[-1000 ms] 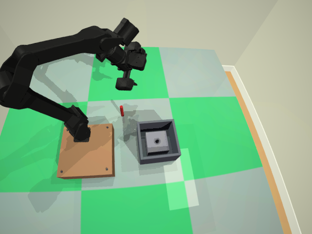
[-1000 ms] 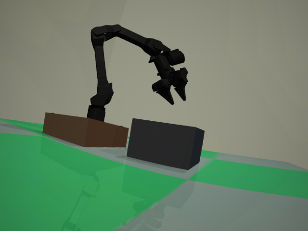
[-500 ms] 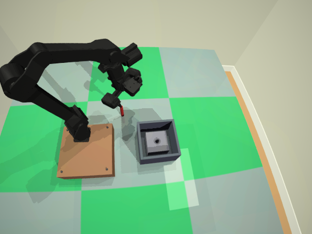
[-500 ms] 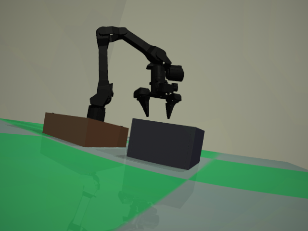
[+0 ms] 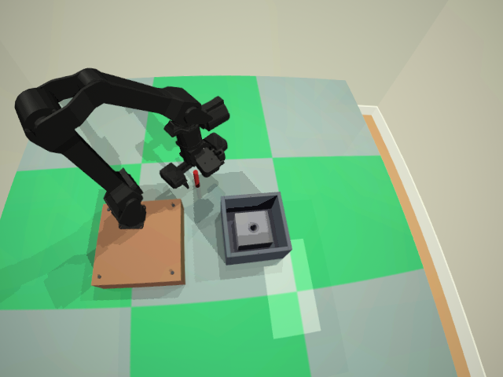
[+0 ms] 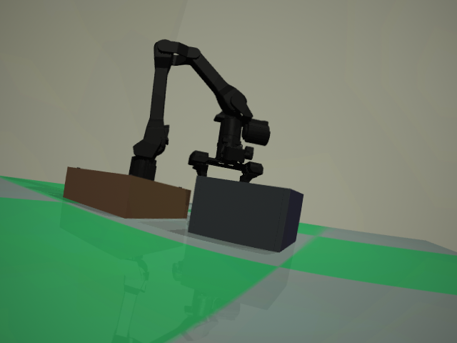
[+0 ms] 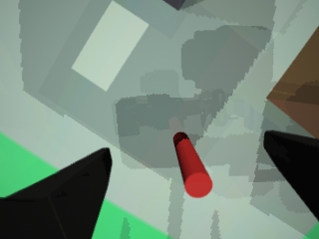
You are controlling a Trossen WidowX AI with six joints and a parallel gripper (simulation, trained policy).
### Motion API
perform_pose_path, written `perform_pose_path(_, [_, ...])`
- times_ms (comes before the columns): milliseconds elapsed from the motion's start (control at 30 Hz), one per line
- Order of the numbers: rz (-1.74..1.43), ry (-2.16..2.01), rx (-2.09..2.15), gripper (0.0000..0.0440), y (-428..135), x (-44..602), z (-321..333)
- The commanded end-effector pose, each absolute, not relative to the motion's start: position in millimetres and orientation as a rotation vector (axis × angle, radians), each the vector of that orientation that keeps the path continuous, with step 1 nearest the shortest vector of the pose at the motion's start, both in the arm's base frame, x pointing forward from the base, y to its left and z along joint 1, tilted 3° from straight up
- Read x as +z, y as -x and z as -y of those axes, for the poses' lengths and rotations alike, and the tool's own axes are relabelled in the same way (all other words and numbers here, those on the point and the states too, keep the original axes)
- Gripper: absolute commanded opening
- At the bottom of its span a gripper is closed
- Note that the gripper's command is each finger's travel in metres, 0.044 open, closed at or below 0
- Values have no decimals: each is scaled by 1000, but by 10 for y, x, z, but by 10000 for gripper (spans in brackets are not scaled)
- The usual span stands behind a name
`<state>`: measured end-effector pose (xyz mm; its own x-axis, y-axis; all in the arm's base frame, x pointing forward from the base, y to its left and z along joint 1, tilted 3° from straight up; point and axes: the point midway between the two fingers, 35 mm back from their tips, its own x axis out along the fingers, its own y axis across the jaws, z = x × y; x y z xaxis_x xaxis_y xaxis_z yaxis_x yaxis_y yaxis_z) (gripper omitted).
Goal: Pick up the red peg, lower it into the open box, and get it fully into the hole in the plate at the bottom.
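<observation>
The gripper [image 5: 198, 180] [image 6: 223, 178] [image 7: 187, 146] is wide apart w/ nothing held. Its two fingers stand on either side of the red peg [image 5: 196, 179] [image 7: 191, 164], w/ a gap on both sides, no touch. In the wrist pic the peg is abt midway btwn the two fingers. The peg stands up on the checked top [image 5: 345, 178] [image 6: 368, 258] [image 7: 30, 115], outside the box.

The open box [image 5: 224, 235] [image 6: 238, 214] is near & to the right of the peg in the top view, w/ a strip of room btwn them. Its four walls go up past the plate [image 5: 244, 221], which sits low inside. The hole [image 5: 253, 227] is abt mid-plate & has no peg in it. The brown block [image 5: 150, 259] [image 6: 96, 191] [image 7: 299, 85] is left of the box, also w/ a gap btwn.

In the ext. view the box wall hides the fingertips, the peg & the plate. From the top, the hand covers most of the right finger. The wrist pic cuts off the back of both fingers, & shows just a bit of the block.

The arm [image 5: 126, 95] [image 6: 158, 92] goes up from the block's far side, bends up high, then slopes down to the right. The hand points abt straight down, low over the peg.

Gripper [image 5: 200, 182] [image 6: 224, 179] [image 7: 187, 146] lower, nearer red peg [image 5: 196, 178] [image 7: 192, 166].
</observation>
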<state>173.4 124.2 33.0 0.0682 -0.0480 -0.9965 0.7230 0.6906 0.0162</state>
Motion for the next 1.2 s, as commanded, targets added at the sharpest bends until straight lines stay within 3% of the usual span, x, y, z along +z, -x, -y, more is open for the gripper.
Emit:
perform_pose_path(0, [-1391, -650, -667, 440, -1705, 131, -1245])
perform_pose_path(167, [-1375, -703, -677, 433, -1695, -39, -1265])
perform_pose_path(233, [-1373, -722, -687, 405, -1687, -92, -1270])
perform_pose_path(767, [-1467, -787, -740, 0, -1643, -150, -1285])
perform_pose_path(1167, [-1351, -731, -680, 0, -1896, 126, -1175])
